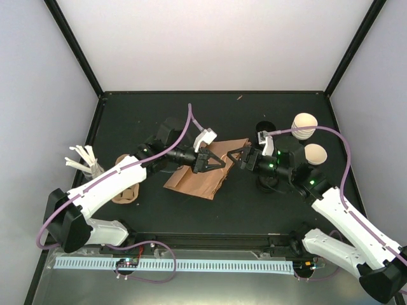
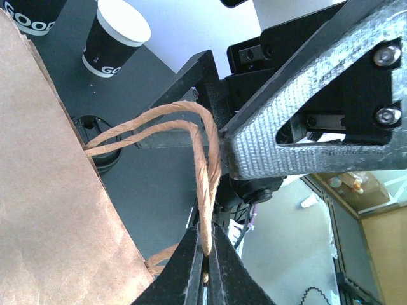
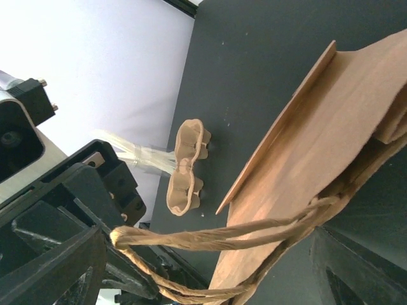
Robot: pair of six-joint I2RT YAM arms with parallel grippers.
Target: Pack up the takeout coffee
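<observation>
Black takeout coffee (image 1: 315, 153) well apart from both jaws at bag handle (image 2: 205, 162)

Takeout coffee cup (image 2: 109, 51), side: we read "GO"; the rest is turned away.
Cut-off black cup (image 2: 28, 9), side: we read "GOOD".

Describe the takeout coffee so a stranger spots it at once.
On the dark table, look right, beside the right arm. Of the black cups there, the takeout coffee is the nearest one: a lone cup, cream inside, unlike the nested stack behind it and the dark-inside cup farther left.
</observation>
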